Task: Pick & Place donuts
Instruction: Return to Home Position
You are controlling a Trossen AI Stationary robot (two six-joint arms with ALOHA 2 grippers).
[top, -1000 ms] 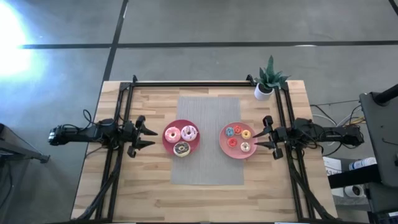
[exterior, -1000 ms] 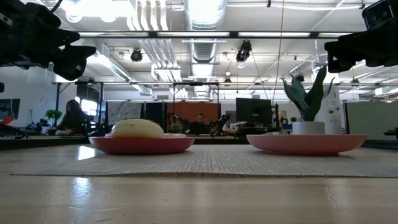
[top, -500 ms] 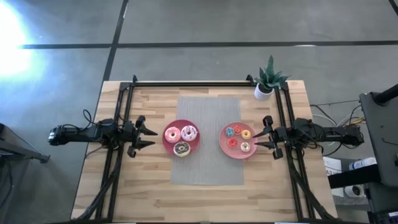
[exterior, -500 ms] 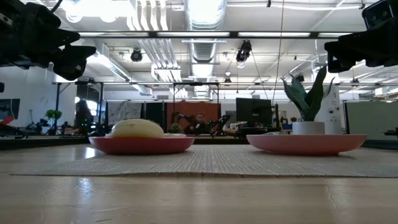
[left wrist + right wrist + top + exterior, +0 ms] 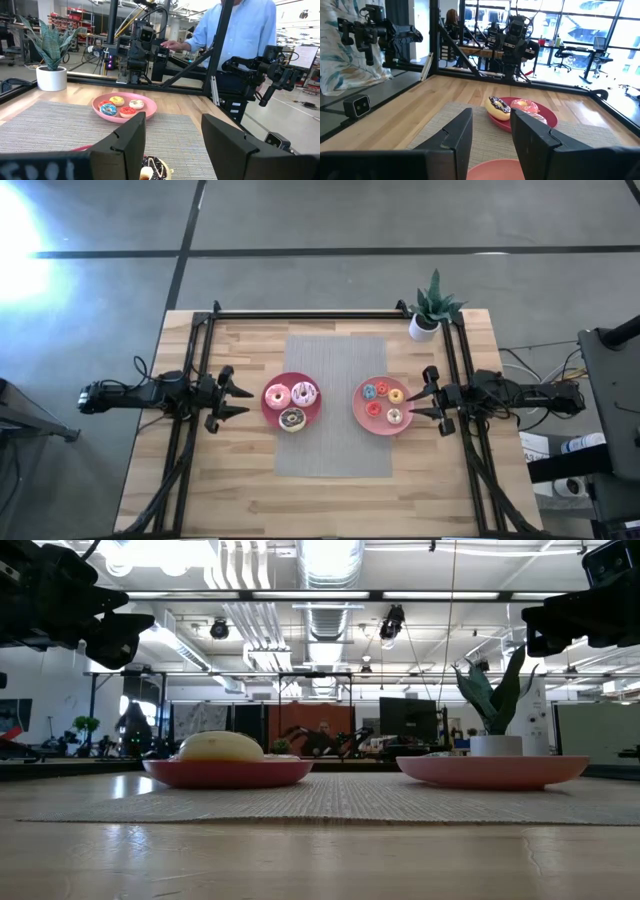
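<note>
- High view: the left gripper [image 5: 240,400] waits open beside the left plate [image 5: 291,401] with three donuts [image 5: 292,419]; the right gripper [image 5: 415,402], fingers apart and empty, beside the right plate [image 5: 384,405] — five small donuts [image 5: 374,408].
- Low view: both plates on the mat [image 5: 320,802].
- Left wrist view: a person [image 5: 240,30] behind the table [image 5: 185,107].

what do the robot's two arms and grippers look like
Both arms are dark, nearly black, slim and jointed, with black cables trailing behind them. The left gripper and right gripper each end in two flat, angular black fingers. No markings are legible.
</note>
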